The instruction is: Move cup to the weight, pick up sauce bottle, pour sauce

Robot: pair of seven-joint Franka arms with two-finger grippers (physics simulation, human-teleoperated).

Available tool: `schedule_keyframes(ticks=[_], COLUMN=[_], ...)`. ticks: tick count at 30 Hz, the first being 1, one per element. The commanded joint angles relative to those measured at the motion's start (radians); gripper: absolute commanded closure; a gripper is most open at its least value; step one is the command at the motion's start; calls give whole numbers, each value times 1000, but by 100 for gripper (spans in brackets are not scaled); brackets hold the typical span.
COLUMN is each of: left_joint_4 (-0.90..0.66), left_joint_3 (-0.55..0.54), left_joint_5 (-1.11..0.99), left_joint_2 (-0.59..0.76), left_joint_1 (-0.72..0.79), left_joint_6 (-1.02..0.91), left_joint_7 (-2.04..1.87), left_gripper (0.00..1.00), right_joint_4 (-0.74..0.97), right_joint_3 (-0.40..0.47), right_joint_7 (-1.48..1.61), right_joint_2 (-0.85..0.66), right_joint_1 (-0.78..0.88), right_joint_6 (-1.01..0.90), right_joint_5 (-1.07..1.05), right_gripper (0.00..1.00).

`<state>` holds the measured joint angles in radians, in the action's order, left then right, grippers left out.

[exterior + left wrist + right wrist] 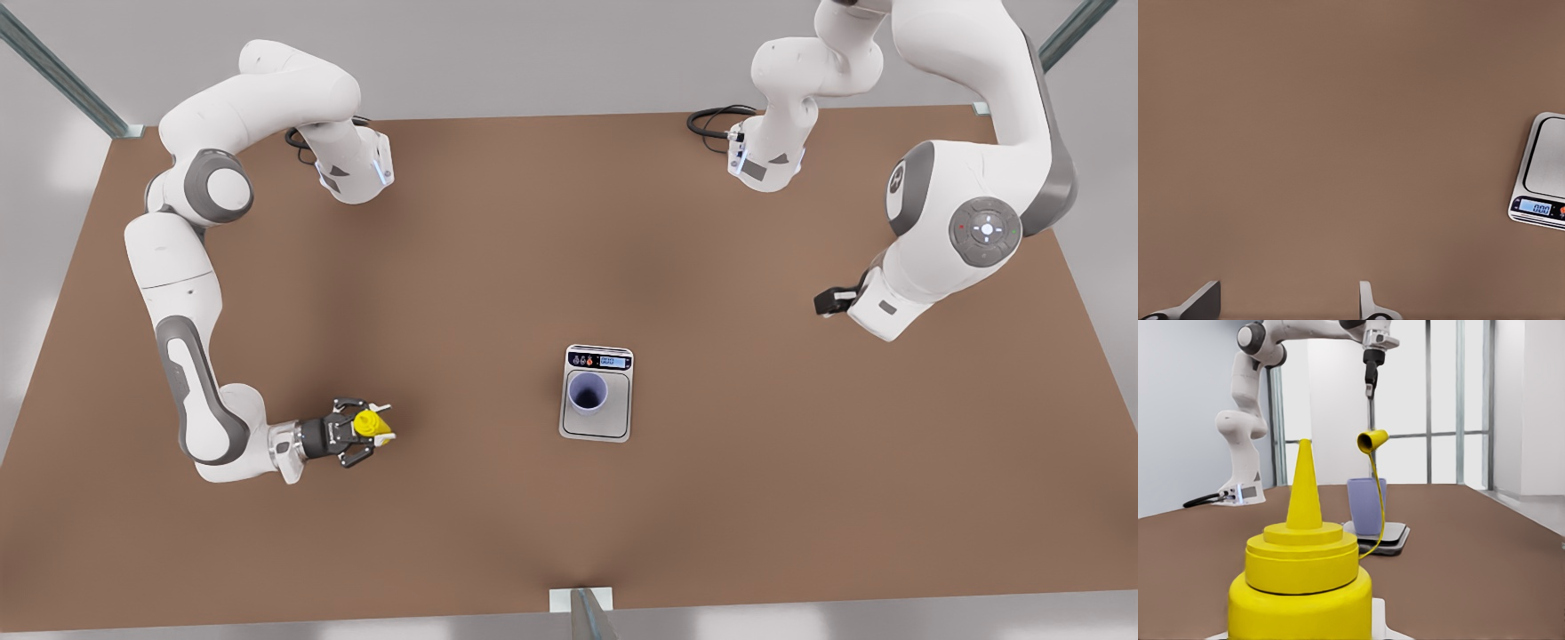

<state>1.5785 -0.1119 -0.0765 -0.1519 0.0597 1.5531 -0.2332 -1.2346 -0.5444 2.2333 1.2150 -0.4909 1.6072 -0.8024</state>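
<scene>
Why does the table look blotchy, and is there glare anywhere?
Front view: soft light leaves paler and darker patches on the table, with faint shadows. Right wrist view: bright windows behind the sauce bottle. Left wrist view: evenly lit, only the screen of the kitchen scale glows.

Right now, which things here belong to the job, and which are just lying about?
In the job: cup on the weight; sauce bottle at the right gripper.
Lying about: table; black cables by the arm bases; left gripper, open, waiting.

cup: we see it upright on the weight
weight: mid-table
sauce bottle: well apart, toward the front view's left
</scene>
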Motion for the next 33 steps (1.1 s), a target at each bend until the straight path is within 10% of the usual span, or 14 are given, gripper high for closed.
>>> schedule_keyframes(ticks=[1,12,18,33], left_joint_4=[0,0,0,0], left_joint_3=[0,0,0,0], left_joint_5=[0,0,1,0], left_joint_2=[0,0,0,0], left_joint_1=[0,3,15,17], left_joint_6=[1,-2,-2,-2], left_joint_7=[0,0,-15,-17], left_gripper=[0,0,0,0], right_joint_4=[-2,-5,-5,-5], right_joint_3=[0,0,0,7], right_joint_7=[0,-3,-3,-1], right_joint_2=[0,0,3,9], right_joint_1=[0,-2,-2,-5], right_joint_6=[0,5,5,5], right_joint_5=[-1,-1,-1,-14], right_gripper=[55,46,13,0])
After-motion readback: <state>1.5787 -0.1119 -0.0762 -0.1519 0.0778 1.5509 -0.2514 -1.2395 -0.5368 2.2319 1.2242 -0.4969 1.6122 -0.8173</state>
